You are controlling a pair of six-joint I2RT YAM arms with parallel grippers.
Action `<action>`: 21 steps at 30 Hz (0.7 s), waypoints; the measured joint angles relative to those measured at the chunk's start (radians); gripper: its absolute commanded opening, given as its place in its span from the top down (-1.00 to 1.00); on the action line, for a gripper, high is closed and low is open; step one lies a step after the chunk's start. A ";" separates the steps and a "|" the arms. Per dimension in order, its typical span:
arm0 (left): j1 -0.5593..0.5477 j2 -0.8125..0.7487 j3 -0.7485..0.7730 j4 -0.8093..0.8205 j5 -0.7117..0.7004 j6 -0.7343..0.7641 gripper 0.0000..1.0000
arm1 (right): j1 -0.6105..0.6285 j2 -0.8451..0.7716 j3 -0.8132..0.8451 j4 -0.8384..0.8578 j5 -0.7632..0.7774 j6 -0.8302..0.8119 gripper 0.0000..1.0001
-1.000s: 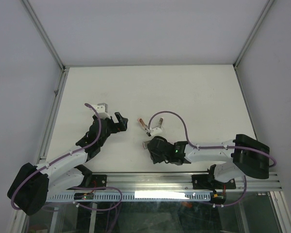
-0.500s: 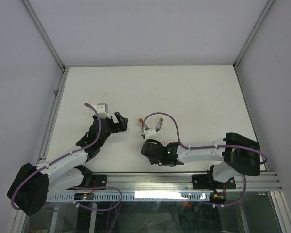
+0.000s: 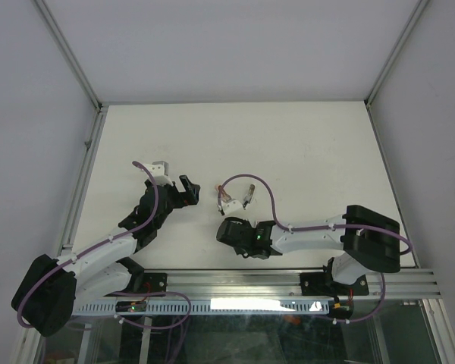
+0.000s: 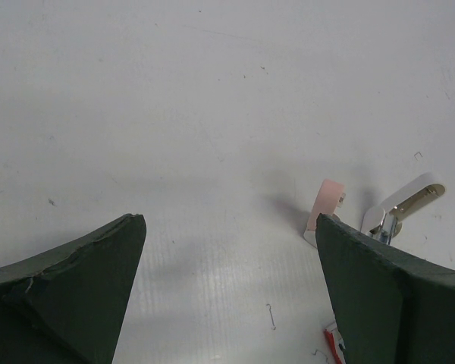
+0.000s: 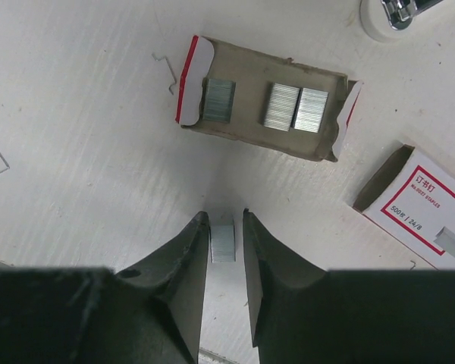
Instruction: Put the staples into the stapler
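Narrower than 1 second ago at the right pincer [image 5: 224, 226], and shifted leftward; now straddling 1 short silvery staple strip [image 5: 223, 244], with a sliver of gap on 1 side, so not yet pinched. Probably means a strip about to be picked up for loading. Just beyond, on the bench, a grey cardboard tray [image 5: 265, 106] holding 3 silvery staple blocks. To its right, a white red-labelled box [image 5: 428, 205]. At the far corner, a white-and-chrome stapler [image 5: 398, 11]. Off to the left, the left pincer [image 4: 229, 224], wide open, empty. Underneath, a matte white bench [image 3: 303, 136]; around it, pale grey walls and aluminium frame posts.
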 measured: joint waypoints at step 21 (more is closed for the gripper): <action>0.000 0.000 -0.002 0.007 0.001 0.000 -0.98 | -0.284 -0.176 -0.014 0.270 -0.204 -0.307 0.65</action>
